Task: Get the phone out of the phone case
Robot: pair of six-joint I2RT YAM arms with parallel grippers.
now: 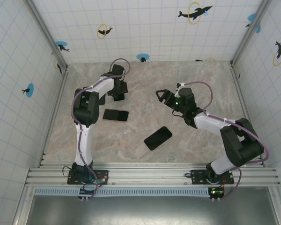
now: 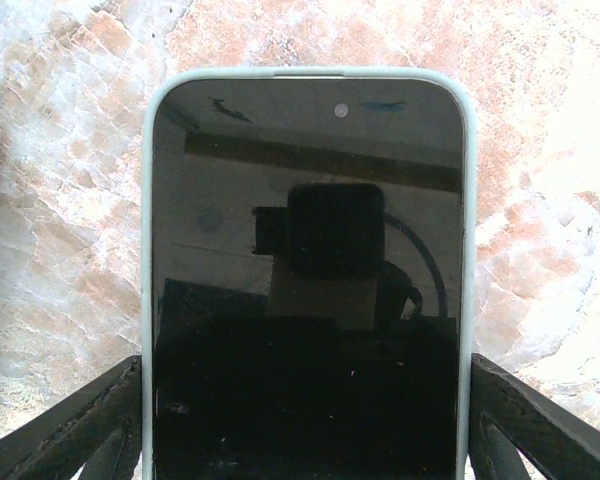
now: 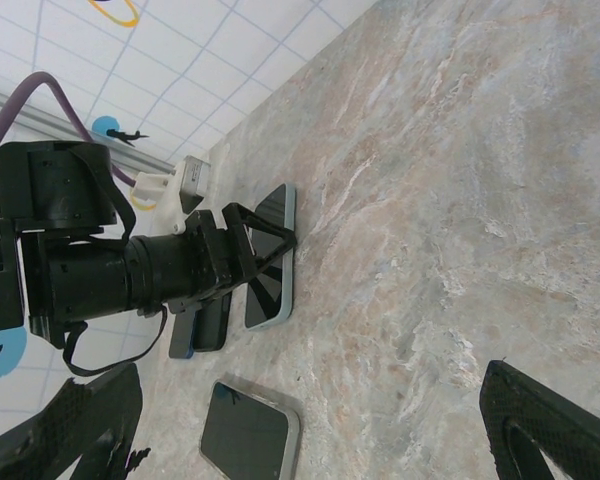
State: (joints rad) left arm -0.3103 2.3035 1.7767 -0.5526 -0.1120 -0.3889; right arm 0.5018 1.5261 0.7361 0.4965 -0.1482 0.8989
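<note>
The step in hand is judged to be the securing of the phone (image 2: 305, 250), with the separation itself not yet done. The phone is seen screen-up at the far left of the marbled tabletop (image 1: 201, 84), and the pale phone case (image 2: 310, 73) is wrapped round its whole rim. The left gripper (image 2: 305, 380) is set across the phone's width. One finger is laid against each long edge of the case, so the phone is taken as grasped, though how firmly cannot be told.

The right gripper (image 1: 163, 96) is held released above the middle of the tabletop, well apart from the phone, with nothing between its fingers.

A second phone (image 1: 115, 115) and a third phone (image 1: 158, 138) are left lying flat nearer the arm bases. Neither is touched.

For the next move, a second point of contact is probably called for. The right gripper would need to be brought across to a free end or corner of the case, so that the lip can be peeled back while the body is steadied by the left. Care is called for with the grip itself, since pressure on both long edges may pinch the case shut on the phone. The glossy screen is also judged to be slippery.
</note>
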